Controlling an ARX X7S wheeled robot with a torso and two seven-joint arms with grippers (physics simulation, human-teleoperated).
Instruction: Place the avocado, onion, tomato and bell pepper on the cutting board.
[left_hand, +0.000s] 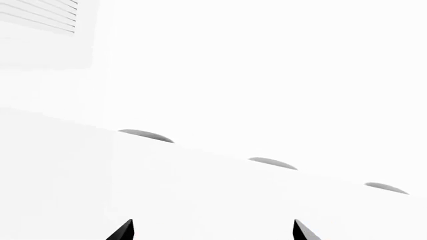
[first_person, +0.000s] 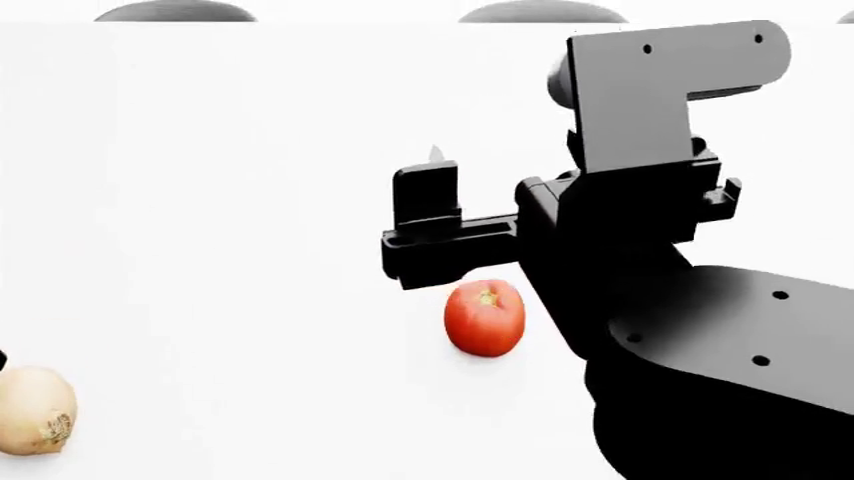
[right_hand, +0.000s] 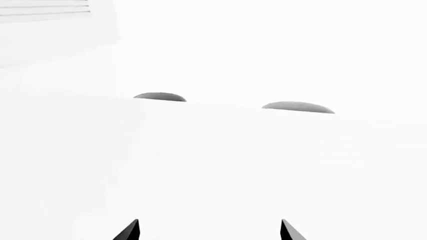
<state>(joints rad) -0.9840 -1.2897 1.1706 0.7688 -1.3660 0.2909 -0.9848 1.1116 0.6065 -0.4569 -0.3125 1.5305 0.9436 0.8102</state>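
White tabletop (first_person: 240, 200) fills the head view, bearing two of the four produce items: the tomato (first_person: 485, 318), glossy red with its stem scar turned upward, lying just below the right gripper (first_person: 430, 215), and the onion (first_person: 34, 410), pale tan, resting well apart from it at the near left edge of the view. The right arm (first_person: 694, 300) reaches forward over the surface so that the gripper hangs above and slightly beyond the tomato, a posture consistent with lining up for a descent onto that fruit. In the right wrist view, two dark fingertips (right_hand: 130, 231) stand widely separated with nothing between them; the jaws are spread and empty, as a pick-up would require. The left gripper (left_hand: 213, 232) shows the same wide, empty stance in its own wrist view, where only blank surface and three grey shallow domes (left_hand: 272, 162) along the far edge appear. Neither wrist camera shows any produce. The avocado, bell pepper and cutting board lie outside all three views, so no item can be judged placed.
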